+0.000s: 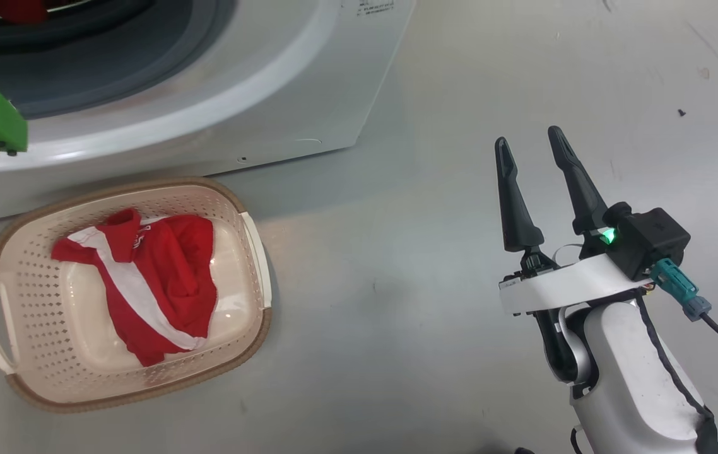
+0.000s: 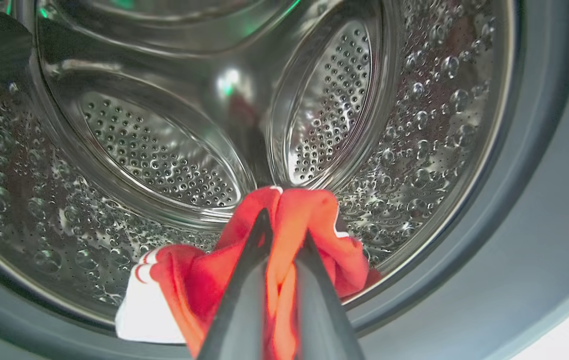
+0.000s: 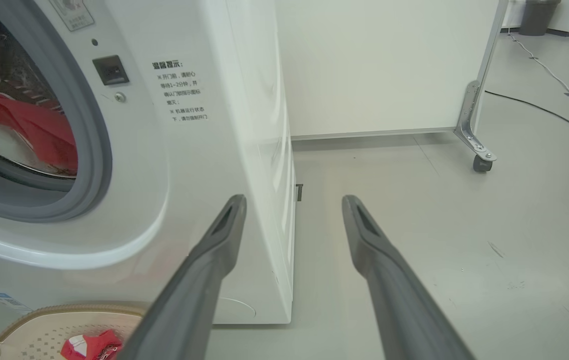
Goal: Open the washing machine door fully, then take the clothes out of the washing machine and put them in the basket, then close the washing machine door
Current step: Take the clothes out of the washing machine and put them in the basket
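Your head view looks steeply down at the basket (image 1: 125,391) below the washing machine (image 1: 283,94). Your left wrist view sits close inside the machine's drum (image 2: 164,150). Your right wrist view faces its front corner from low, sharing basket and machine front with the head view.

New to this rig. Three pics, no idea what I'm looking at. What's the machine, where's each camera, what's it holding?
It's a wheeled robot with two arms. The head view looks down at the floor: a basket with one red garment already in it, beside the washing machine, with the right gripper open over the floor, holding nothing. The left wrist view looks along the left gripper, shut on another red garment inside the steel drum. The right wrist view looks past its own fingers at the washer's front.
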You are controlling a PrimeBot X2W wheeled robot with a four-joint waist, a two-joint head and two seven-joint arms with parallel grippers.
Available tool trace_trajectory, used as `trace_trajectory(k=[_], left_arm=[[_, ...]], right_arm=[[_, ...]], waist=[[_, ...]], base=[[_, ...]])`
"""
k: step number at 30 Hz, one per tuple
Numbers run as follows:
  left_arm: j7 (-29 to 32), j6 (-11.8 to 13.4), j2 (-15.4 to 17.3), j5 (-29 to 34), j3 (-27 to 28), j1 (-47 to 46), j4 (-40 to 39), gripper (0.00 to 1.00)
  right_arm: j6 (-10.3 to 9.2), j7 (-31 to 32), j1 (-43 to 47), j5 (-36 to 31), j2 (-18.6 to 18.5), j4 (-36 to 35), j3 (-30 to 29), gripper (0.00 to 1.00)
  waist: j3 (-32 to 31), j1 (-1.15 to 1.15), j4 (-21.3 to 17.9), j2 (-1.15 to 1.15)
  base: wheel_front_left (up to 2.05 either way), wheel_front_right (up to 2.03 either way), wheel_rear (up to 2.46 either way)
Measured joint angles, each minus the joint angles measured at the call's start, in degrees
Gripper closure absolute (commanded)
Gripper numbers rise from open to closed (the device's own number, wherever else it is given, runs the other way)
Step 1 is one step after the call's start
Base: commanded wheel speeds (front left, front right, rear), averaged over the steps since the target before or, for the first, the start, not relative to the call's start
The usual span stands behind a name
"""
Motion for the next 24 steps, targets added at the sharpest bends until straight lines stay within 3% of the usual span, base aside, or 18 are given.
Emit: trace_trajectory(k=[11,24], left_arm=[[-10.27,1.89,-4.64,0.58,0.45,10.06,-2.34,1.0],[-10.78,2.55,-9.23,1.3,0.43,19.14,-9.4,1.0]], right_arm=[[1.4,-0.01,3.44,-2.36,-0.05,2.59,-1.19,0.0],[1.57,0.0,9.14,-3.03,-1.14,3.71,-3.69,0.0]], waist=[[-6.29,0.0,3.34,0.0],[-14.53,0.0,7.11,0.0]], base=[[0.0,0.0,0.0],[0.0,0.0,0.0]])
